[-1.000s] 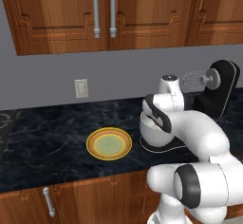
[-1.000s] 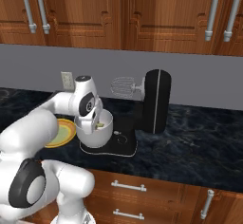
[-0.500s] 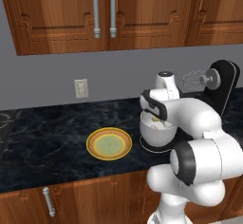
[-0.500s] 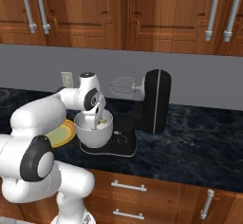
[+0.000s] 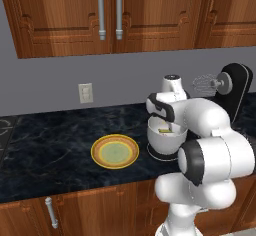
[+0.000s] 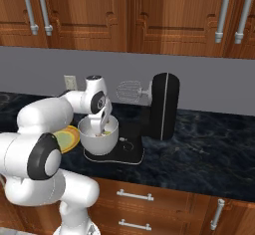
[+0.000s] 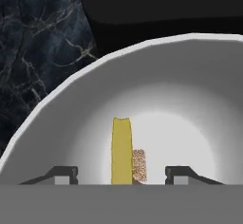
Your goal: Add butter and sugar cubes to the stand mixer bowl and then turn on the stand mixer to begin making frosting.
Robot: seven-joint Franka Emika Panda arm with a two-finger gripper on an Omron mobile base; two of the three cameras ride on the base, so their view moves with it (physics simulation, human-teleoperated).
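The pincer (image 7: 121, 175) hangs w/ its tips inside the bowl (image 7: 190, 80), pointing down. Its two tips stand well apart w/ a wide gap, so it's open, and it holds nothing. In the hand view the butter (image 7: 121, 151) lies on the bowl's floor betw. the tips, touching neither. It's a thin yellow stick running from 6 toward 12 o'clock. A sugar cube (image 7: 138, 165), tiny and speckled beige, sits right by the butter at its 3 o'clock side, near the low end; touching or not, can't tell.

In the left base view the bowl (image 5: 165, 141) sits on the mixer's flat black base, and a bit of yellow shows inside it. The mixer (image 5: 235, 90) is at about 2 o'clock from the bowl, head tipped back, w/ its whisk (image 5: 203, 83) up in the air. A yellow plate (image 5: 115, 151) w/ an orange rim lies on the dark desk (image 5: 45, 150) near the bowl, at its 9 o'clock.

In the right base view the arm bends over the bowl (image 6: 98, 138), w/ the mixer (image 6: 164, 107) at 3 o'clock.
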